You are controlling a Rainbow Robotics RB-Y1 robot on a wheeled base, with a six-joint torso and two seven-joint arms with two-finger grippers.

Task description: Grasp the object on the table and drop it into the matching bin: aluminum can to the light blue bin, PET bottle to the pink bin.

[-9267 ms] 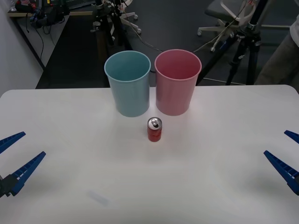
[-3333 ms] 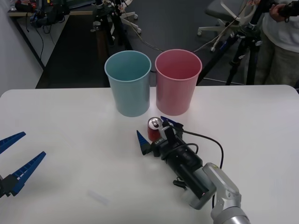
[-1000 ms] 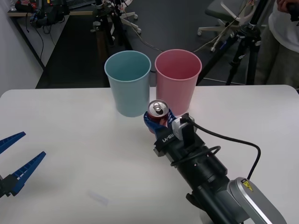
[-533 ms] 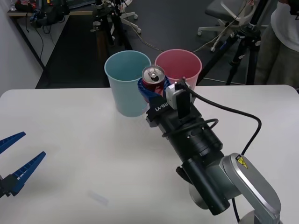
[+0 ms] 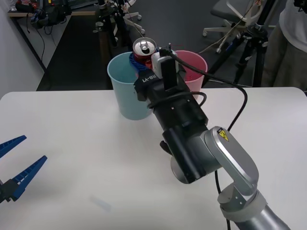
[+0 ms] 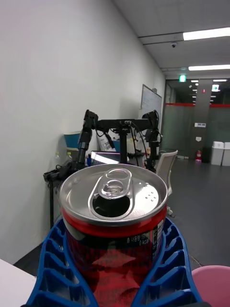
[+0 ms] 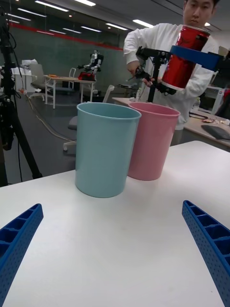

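the right gripper [image 5: 139, 58] is clenched on the aluminum can [image 5: 144, 51], holding it well up in the air, clear of the desk [image 5: 72, 143]. in the front view the can sits over the rim of the light blue bin [image 5: 128, 91], on the side nearest the pink bin [image 5: 192, 76], with its silver top and pull tab facing up and slightly toward the camera. from the left wrist view the can [image 7: 184, 58] hangs above the two bins, tilted a little, and there it seems closer to being over the pink bin [image 7: 149, 140] than the light blue bin [image 7: 106, 148]; which rim it is truly above is hard to say from these angles.

in the right wrist view the blue ribbed fingers [image 6: 53, 268] press against both sides of the red can [image 6: 115, 230], cupping its lower body, while the open mouth of the can shows on top. a sliver of the pink bin [image 6: 211, 283] sits at the corner of that view.

the two bins stand upright, touching or nearly so, side by side at the far middle of the desk, the light blue one on the robot's left.

the left gripper [image 5: 14, 165] waits raised at the near left edge of the desk, its fingers [image 7: 208, 244] spread wide apart and holding nothing, well apart from the bins.
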